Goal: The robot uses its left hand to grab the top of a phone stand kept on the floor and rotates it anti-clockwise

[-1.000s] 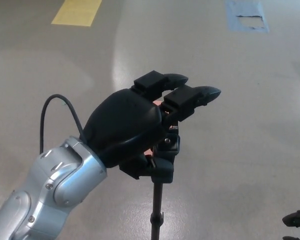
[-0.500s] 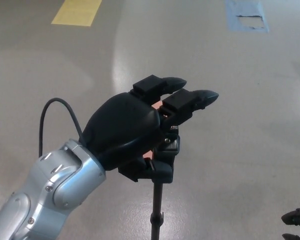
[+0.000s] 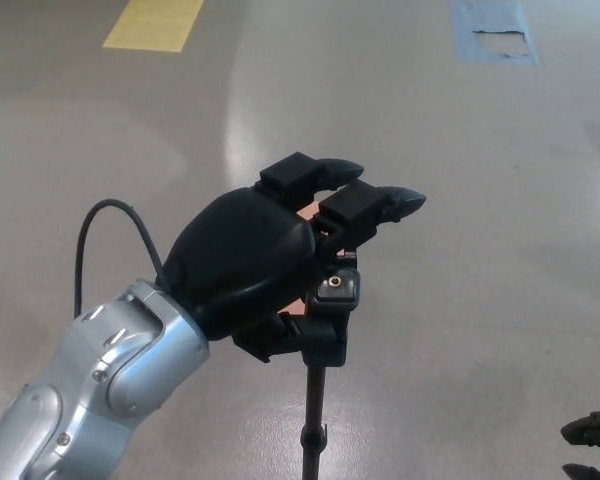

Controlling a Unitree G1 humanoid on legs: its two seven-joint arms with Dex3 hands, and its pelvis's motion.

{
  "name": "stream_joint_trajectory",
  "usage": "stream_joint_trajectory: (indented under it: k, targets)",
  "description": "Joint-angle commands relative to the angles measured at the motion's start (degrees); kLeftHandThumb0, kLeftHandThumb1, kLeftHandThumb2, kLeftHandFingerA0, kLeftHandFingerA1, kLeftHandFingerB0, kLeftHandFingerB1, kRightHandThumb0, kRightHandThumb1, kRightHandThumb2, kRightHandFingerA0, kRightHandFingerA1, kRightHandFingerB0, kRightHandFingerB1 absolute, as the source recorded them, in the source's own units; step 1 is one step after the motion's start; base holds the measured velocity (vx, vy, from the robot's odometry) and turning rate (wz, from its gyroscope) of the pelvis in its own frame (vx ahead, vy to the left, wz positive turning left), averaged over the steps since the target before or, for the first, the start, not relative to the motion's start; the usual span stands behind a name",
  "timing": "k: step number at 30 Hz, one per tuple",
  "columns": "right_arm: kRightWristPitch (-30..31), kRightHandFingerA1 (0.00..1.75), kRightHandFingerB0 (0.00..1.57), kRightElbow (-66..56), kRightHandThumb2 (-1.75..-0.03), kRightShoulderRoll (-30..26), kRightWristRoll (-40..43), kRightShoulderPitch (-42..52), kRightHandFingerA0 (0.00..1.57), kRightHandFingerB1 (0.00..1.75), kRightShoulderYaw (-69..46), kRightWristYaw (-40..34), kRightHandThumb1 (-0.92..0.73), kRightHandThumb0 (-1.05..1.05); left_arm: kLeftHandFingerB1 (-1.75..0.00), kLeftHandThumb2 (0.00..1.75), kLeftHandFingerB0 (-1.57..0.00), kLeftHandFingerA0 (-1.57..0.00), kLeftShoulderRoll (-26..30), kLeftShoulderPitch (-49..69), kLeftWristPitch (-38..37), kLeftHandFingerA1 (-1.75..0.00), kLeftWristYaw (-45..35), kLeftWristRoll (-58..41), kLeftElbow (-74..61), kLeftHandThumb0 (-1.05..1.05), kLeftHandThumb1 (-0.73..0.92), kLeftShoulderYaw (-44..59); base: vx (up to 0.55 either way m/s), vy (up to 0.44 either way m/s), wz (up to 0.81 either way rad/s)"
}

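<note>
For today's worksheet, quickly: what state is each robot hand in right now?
Left hand: open over the top of the phone stand.
Right hand: only fingertips show at the picture's edge; cannot be told.

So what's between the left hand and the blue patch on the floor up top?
Nothing: in the head view, only bare floor lies between the left hand over the stand and the blue patch.

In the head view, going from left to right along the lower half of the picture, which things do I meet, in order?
Black cable → silver forearm → left robot hand over the top of the phone stand → fingertips of the right robot hand at the right edge.
</note>
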Motion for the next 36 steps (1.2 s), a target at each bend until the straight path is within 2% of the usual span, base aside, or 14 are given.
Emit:
stream_joint_trajectory:
  k: [1, 2, 4, 8, 15, 16, 17, 19, 20, 22, 27, 31, 34, 36]
  targets:
    - [0.04, 0.4, 0.13, 0.28, -0.64, -0.91, -0.56, -0.54, 0.36, 0.27, 0.21, -0.16, -0.79, -0.4, -0.47, 0.87, 0.0, 0.0, 0.6, -0.39, -2.12, -0.47, 2.99, 0.82, 2.51, -0.26, 0.34, 0.75, 0.0, 0.0, 0.0]
    - [0.07, 0.41, 0.13, 0.34, -0.63, -0.88, -0.56, -0.58, 0.38, 0.27, 0.21, -0.19, -0.79, -0.39, -0.34, 0.62, -0.15, -0.17, 0.53, -0.52, -2.4, -0.34, 3.44, 0.81, 2.98, -0.47, 0.45, 0.81, 0.0, 0.0, 0.0]
    - [0.13, 0.46, 0.09, 0.47, -0.78, -0.83, -0.46, -0.67, 0.28, 0.35, 0.1, -0.15, -0.68, -0.46, -0.49, 0.87, -0.06, -0.06, 0.2, -0.93, -3.26, -0.49, 5.13, 0.91, 4.69, -0.24, 0.34, 1.0, 0.0, 0.0, 0.0]
    - [0.17, 0.4, 0.13, 0.48, -0.64, -0.83, -0.4, -0.89, 0.34, 0.27, 0.01, -0.07, -0.8, -0.4, -0.49, 0.87, -0.06, -0.06, -0.21, -1.56, -4.21, -0.49, 7.21, 0.95, 7.06, -0.22, 0.34, 1.21, 0.0, 0.0, 0.0]
    - [0.15, 0.47, 0.09, 0.24, -0.8, -0.86, -0.9, -1.29, 0.29, 0.36, 0.44, -0.37, -0.68, -0.47, -0.5, 0.86, -0.09, -0.1, -0.82, -2.73, -5.92, -0.5, 11.09, 1.98, 10.85, -0.21, 0.32, 1.01, 0.0, 0.0, 0.0]
    - [0.03, 0.47, 0.11, 0.22, -0.79, -0.87, -1.07, -1.34, 0.29, 0.36, 0.58, -0.58, -0.68, -0.47, -0.32, 0.55, -0.26, -0.31, -0.97, -2.93, -6.36, -0.34, 12.07, 2.22, 11.42, -0.37, 0.47, 0.99, 0.0, 0.0, 0.0]
    - [0.16, 0.45, 0.08, 0.3, -0.79, -0.79, -1.24, -1.47, 0.27, 0.35, 0.69, -0.85, -0.68, -0.46, -0.34, 0.56, -0.41, -0.65, -1.36, -3.35, -7.61, -0.51, 14.04, 2.33, 12.7, -0.33, 0.53, 0.91, 0.0, 0.0, 0.0]
    - [0.57, 0.45, 0.08, 0.43, -0.79, -0.66, -1.26, -1.64, 0.27, 0.35, 0.66, -0.95, -0.68, -0.46, -0.34, 0.56, -0.41, -0.65, -1.69, -3.72, -8.95, -0.51, 15.75, 2.15, 13.93, -0.33, 0.53, 0.83, 0.0, 0.0, 0.0]
    - [0.46, 0.39, 0.12, 0.48, -0.65, -0.66, -1.27, -1.64, 0.33, 0.26, 0.63, -1.04, -0.79, -0.4, -0.46, 0.73, -0.47, -0.92, -1.8, -3.86, -9.52, -1.13, 16.67, 2.29, 14.42, -0.39, 0.51, 0.82, 0.0, 0.0, 0.0]
    - [0.5, 0.45, 0.06, 0.56, -0.8, -0.63, -1.13, -1.69, 0.26, 0.33, 0.41, -1.14, -0.66, -0.46, -0.4, 0.59, -0.68, -1.11, -2.14, -4.41, -11.08, -0.94, 19.4, 2.95, 15.89, -0.27, 0.59, 0.66, 0.0, 0.0, 0.0]
    - [1.18, 0.45, 0.07, 0.64, -0.8, -0.48, -0.76, -1.98, 0.26, 0.32, -0.07, -1.14, -0.66, -0.46, -0.45, 0.59, -0.85, -0.96, -2.43, -5.08, -11.81, -1.16, 21.35, 4.24, 16.89, -0.3, 0.62, 0.17, 0.0, 0.0, 0.0]
    - [1.13, 0.46, 0.07, 0.62, -0.8, -0.44, -0.68, -2.29, 0.26, 0.32, -0.29, -0.98, -0.66, -0.46, -0.46, 0.59, -0.88, -1.0, -2.37, -5.33, -11.57, -1.05, 22.01, 5.22, 16.88, -0.31, 0.61, -0.17, 0.0, 0.0, 0.0]
    - [1.08, 0.41, 0.11, 0.86, -0.65, -0.36, 0.03, -2.56, 0.34, 0.23, -1.09, -0.53, -0.77, -0.39, -0.49, 0.58, -0.93, -0.93, -2.46, -5.49, -11.57, -1.26, 22.48, 5.46, 17.35, -0.31, 0.62, -0.39, 0.0, 0.0, 0.0]
    - [1.16, 0.48, 0.06, 0.74, -0.81, -0.42, -0.18, -2.9, 0.28, 0.31, -1.01, -0.36, -0.65, -0.46, -0.5, 0.59, -0.93, -0.89, -2.5, -5.56, -11.57, -1.36, 22.71, 5.41, 17.31, -0.3, 0.59, -0.37, 0.0, 0.0, 0.0]
